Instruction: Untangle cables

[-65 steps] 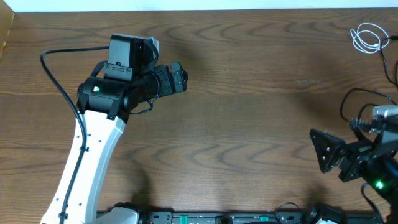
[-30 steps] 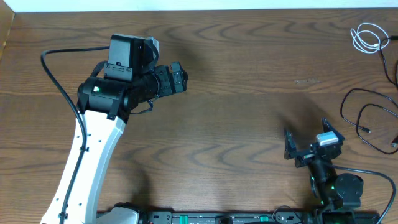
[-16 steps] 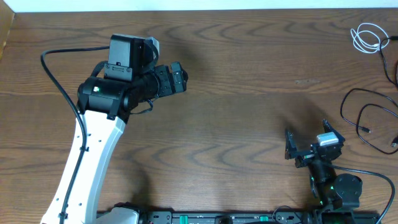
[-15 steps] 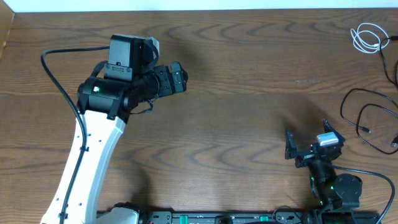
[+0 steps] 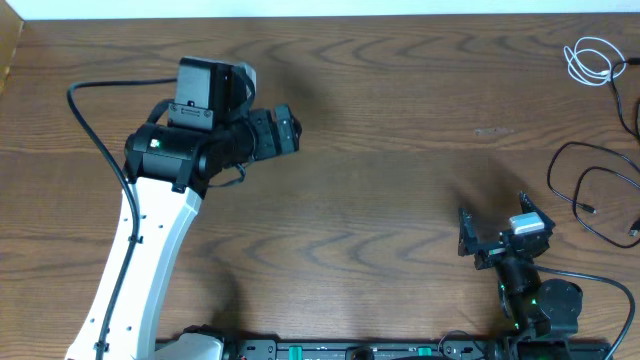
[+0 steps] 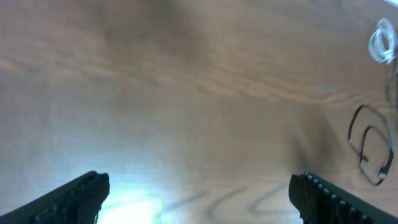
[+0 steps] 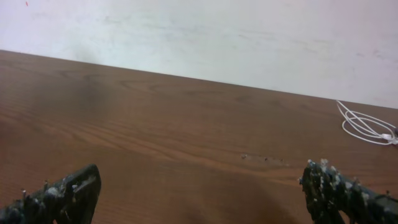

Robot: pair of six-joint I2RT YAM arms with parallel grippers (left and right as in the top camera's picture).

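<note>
The white cable (image 5: pixel 590 61) lies in a small loose coil at the far right corner of the table; it also shows in the left wrist view as the white cable (image 6: pixel 380 45) and in the right wrist view as the white cable (image 7: pixel 367 128). The black cable (image 5: pixel 588 194) sprawls in open loops near the right edge, apart from the white one, and the left wrist view catches the black cable (image 6: pixel 367 144) too. My left gripper (image 5: pixel 294 128) hovers open over the left half, far from both. My right gripper (image 5: pixel 490 226) stands open near the front edge, left of the black cable.
The wooden table (image 5: pixel 400 170) is bare between the arms. The left arm's thick black wire (image 5: pixel 95 130) loops over the left side. A pale wall (image 7: pixel 205 31) rises behind the far edge. The arm bases sit along the front edge (image 5: pixel 380 350).
The right arm came down and a little left, away from the right edge, then stayed still over the last second. The left gripper shifted very slightly. The cables have not moved.
</note>
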